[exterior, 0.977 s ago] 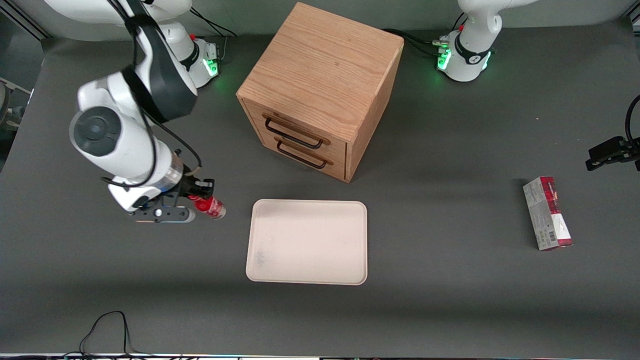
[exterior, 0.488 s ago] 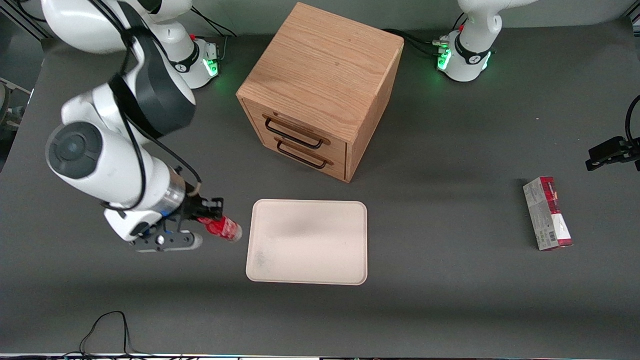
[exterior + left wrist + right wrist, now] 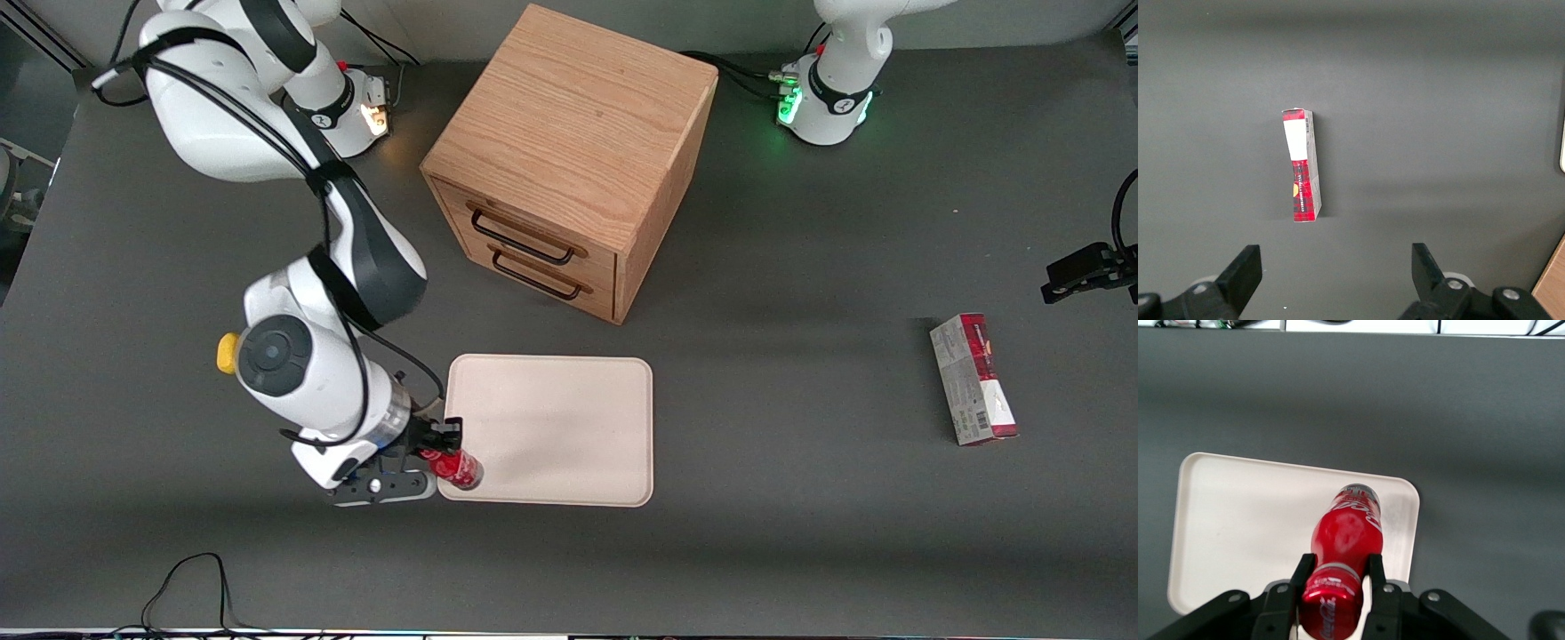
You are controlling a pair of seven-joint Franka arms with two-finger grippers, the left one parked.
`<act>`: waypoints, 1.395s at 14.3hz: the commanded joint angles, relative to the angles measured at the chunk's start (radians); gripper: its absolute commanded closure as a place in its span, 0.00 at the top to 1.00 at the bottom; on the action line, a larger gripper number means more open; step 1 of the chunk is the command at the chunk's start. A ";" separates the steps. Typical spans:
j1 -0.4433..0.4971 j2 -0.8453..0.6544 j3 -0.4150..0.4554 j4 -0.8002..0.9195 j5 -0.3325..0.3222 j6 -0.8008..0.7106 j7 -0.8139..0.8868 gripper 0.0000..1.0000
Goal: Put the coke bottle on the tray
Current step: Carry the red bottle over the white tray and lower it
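Observation:
My right gripper (image 3: 442,447) is shut on the neck of the small red coke bottle (image 3: 458,468), just below its red cap. It holds the bottle over the tray's corner nearest the front camera, at the working arm's end. The tray (image 3: 569,418) is flat, pale cream-pink, and lies in front of the wooden drawer cabinet. In the right wrist view my gripper (image 3: 1337,573) has a finger (image 3: 1301,577) on each side of the bottle (image 3: 1348,537), whose clear base points out over the tray (image 3: 1238,520).
The wooden drawer cabinet (image 3: 569,160) with two black handles stands farther from the front camera than the tray. A red-and-grey carton box (image 3: 973,378) lies toward the parked arm's end of the table and also shows in the left wrist view (image 3: 1301,163). A black cable (image 3: 187,578) lies near the table's front edge.
My right gripper has carried the bottle sideways toward the tray and nearer the front camera, from beside the tray's edge to over its near corner. It has stayed shut on the bottle.

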State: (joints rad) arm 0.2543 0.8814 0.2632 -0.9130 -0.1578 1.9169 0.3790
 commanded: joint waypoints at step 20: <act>-0.030 -0.180 -0.015 -0.072 0.002 -0.200 -0.009 1.00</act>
State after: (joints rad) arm 0.2454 0.8026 0.2676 -0.9501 -0.2120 1.8193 0.3781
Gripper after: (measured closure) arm 0.000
